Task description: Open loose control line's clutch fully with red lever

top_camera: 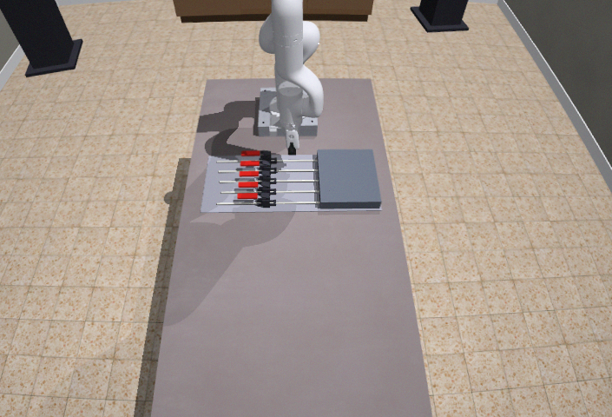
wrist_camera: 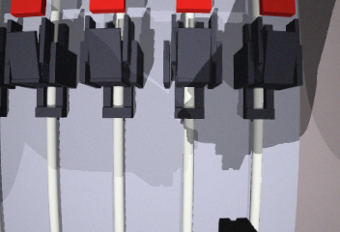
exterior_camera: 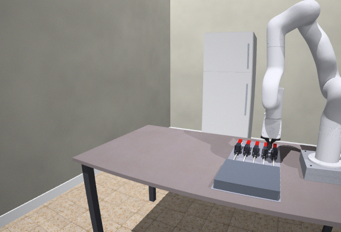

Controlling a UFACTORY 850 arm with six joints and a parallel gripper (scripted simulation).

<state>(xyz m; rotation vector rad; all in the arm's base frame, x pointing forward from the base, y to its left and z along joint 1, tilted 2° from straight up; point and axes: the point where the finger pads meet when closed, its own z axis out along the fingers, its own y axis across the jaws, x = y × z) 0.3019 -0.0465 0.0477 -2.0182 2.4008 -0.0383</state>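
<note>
the gripper [top_camera: 292, 148] is seen pointing straight down, its fingers pressed together with nothing between them. in the top view it is placed over the far edge of the pale base plate [top_camera: 207, 206], just beside the farthest of the five control lines [top_camera: 293, 160], between the row of clutches [top_camera: 266, 179] and the grey console [top_camera: 348, 177]. whether the fingertip touches that line cannot be told.

the five white lines are laid parallel across the plate, each passing through a dark clutch and running right into the console. a red lever [top_camera: 250, 162] is seen at each clutch, lying flat to the left of it; all five are set alike. in the wrist view four red levers are cut off at the upper edge and a dark fingertip [wrist_camera: 237, 225] is shown at the bottom, beside the rightmost line [wrist_camera: 256, 179].

the plate is located on the far half of the table [top_camera: 292, 314], near the arm's base [top_camera: 266, 129].
</note>
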